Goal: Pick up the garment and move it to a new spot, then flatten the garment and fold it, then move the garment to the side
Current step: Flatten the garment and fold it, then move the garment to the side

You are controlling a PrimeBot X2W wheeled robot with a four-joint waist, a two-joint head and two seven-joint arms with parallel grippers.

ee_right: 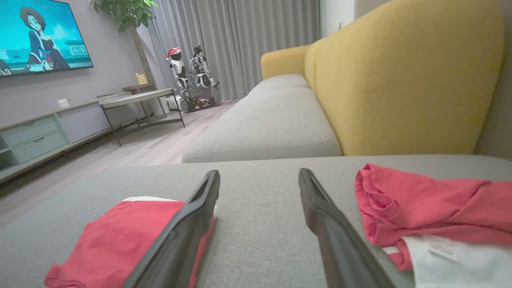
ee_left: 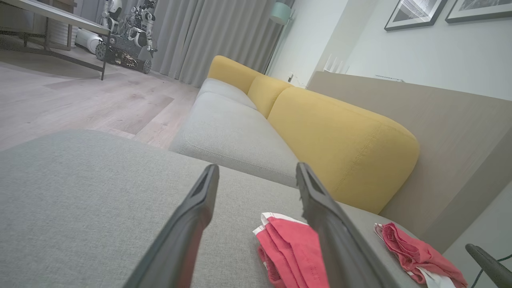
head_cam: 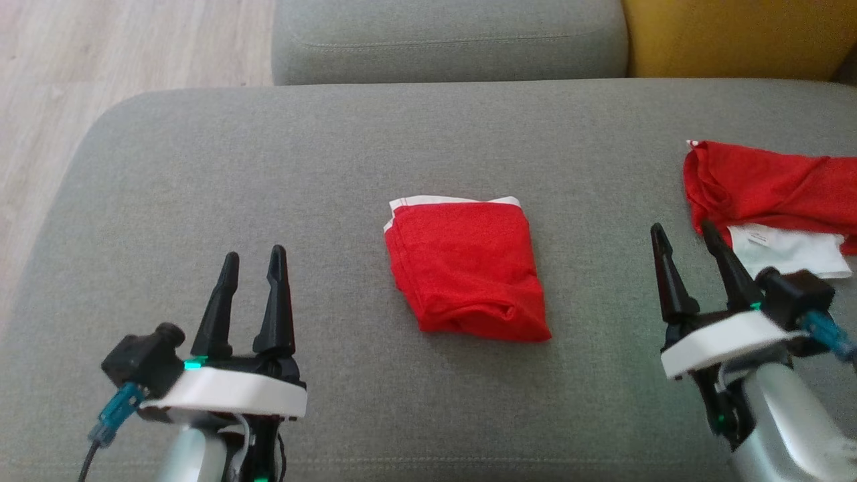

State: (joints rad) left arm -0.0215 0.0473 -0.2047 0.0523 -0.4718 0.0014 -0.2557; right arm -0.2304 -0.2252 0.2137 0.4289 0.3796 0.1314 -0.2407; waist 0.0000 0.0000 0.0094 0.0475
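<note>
**Moving folded garment aside: risks**

On grey seat cushion (head_cam: 201,167): folded red garment (head_cam: 469,268) at centre, crumpled red garment (head_cam: 756,181) at right. Left gripper (head_cam: 254,253) and right gripper (head_cam: 681,227) hover empty, jaws wide. A one-sided pinch likely unfolds layers; right fingers may snag the crumpled piece.

Both arms low, jaws wide open

My left gripper (head_cam: 254,252) sits at lower left of the head view, fingers pointing straight up, spread apart and holding nothing. My right gripper (head_cam: 683,226) is at lower right, fingers leaning a bit left, also spread and empty. The silver left forearm (head_cam: 191,458) and right forearm (head_cam: 790,428) come in from the bottom edge.
</note>
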